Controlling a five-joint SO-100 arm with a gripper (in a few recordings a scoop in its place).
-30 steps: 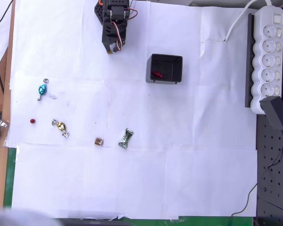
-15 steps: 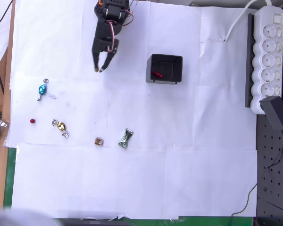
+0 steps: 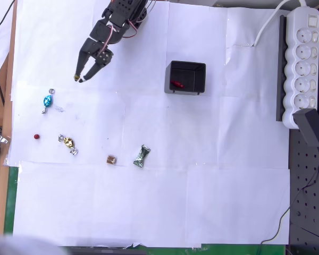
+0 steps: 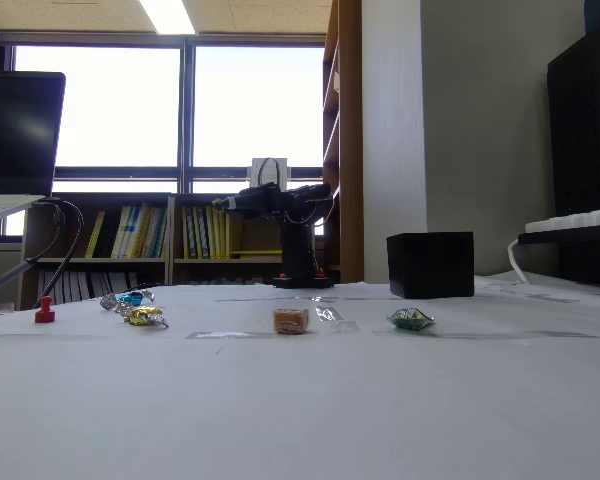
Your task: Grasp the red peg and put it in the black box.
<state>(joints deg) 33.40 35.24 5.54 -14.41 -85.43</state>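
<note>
The red peg [image 3: 36, 136] is a tiny dark-red dot near the left edge of the white paper; in the fixed view the red peg [image 4: 45, 310] stands upright at the far left. The black box [image 3: 185, 64] sits at upper centre and holds another, elongated red peg [image 3: 176, 84]. In the fixed view the black box [image 4: 430, 265] is right of the arm. My gripper [image 3: 79, 78] hangs open and empty at upper left, well above the red peg and left of the box. It shows in the fixed view as the gripper [image 4: 221, 203], held above the table.
A blue candy [image 3: 47, 100], a gold candy [image 3: 68, 142], a brown cube [image 3: 111, 159] and a green candy [image 3: 141, 156] lie on the paper. A white power strip [image 3: 303, 64] and a black adapter [image 3: 313, 127] line the right edge.
The arm has swung out from its base and to the left in the overhead view, carrying the open gripper down-left. Nothing on the table has moved.
</note>
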